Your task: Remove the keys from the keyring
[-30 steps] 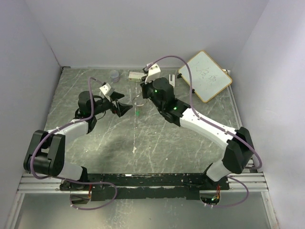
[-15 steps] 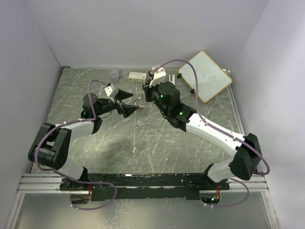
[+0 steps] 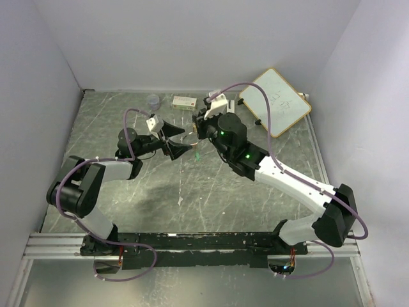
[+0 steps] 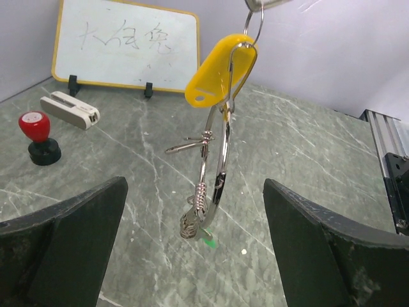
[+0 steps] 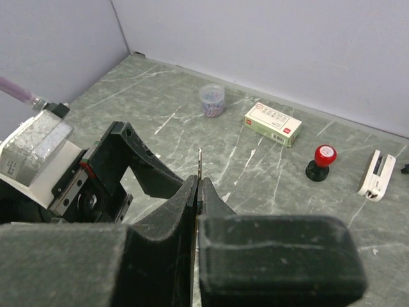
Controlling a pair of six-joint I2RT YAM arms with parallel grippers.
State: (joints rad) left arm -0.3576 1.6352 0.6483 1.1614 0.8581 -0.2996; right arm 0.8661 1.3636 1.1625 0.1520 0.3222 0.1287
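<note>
The keyring (image 4: pixel 214 173), a thin silvery wire ring with a coiled clasp at the bottom, hangs in the air from my right gripper (image 3: pixel 194 135). A yellow key tag (image 4: pixel 220 70) hangs near its top, and a bit of green (image 4: pixel 208 242) shows behind its bottom end. In the right wrist view my right gripper (image 5: pixel 199 182) is shut on a thin metal edge of the ring (image 5: pixel 199 160). My left gripper (image 4: pixel 193 187) is open, its jaws on either side of the ring's lower part and not touching it. In the top view the left gripper (image 3: pixel 181 144) sits just left of the ring.
A whiteboard (image 3: pixel 275 101) leans at the back right. In front of it are a red-and-black knob (image 4: pixel 38 134) and a white bar-shaped object (image 4: pixel 69 110). A small box (image 3: pixel 185 102) and a clear cup (image 3: pixel 153 100) stand at the back. Walls enclose three sides.
My right gripper has carried the ring to the right and a little nearer. My left gripper has swung right towards it, so its open jaws now flank the ring.
</note>
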